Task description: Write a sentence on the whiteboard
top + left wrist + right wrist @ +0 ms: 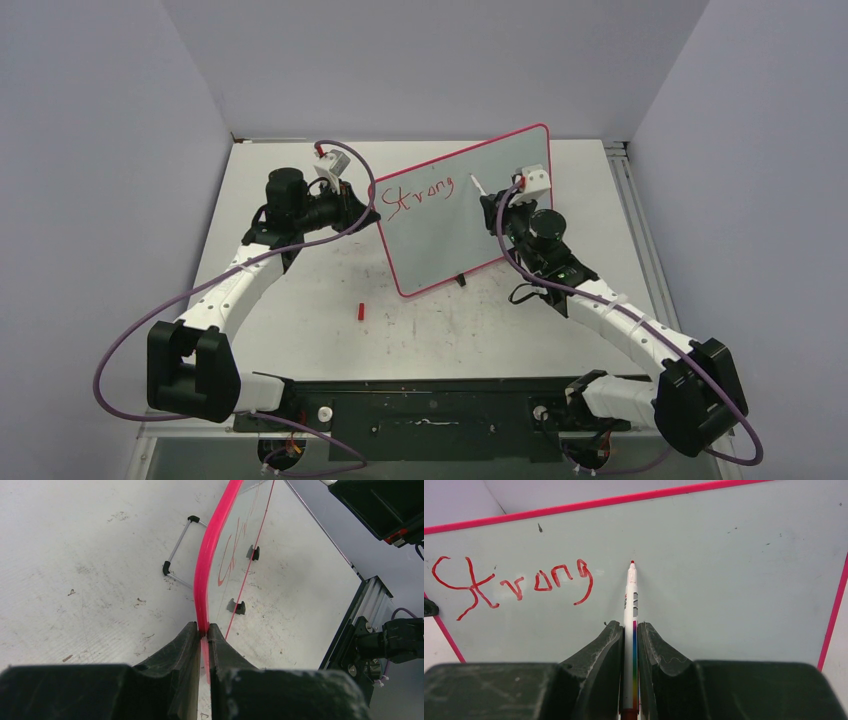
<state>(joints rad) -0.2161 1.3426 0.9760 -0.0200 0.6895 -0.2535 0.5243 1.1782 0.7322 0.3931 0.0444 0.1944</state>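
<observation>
While my left hand (204, 630) pinches the whiteboard (440, 240) by its pink rim, board standing tilted on the tabletop (300, 330), my right hand (630, 630) clamps the marker (630, 595). Tip at the board face, contact unclear, just right of the sentence (519, 587): only "Strong" written.

Top camera looks down from behind; the right wrist camera closely faces the whiteboard (455, 225), the left sees it edge-on.
</observation>
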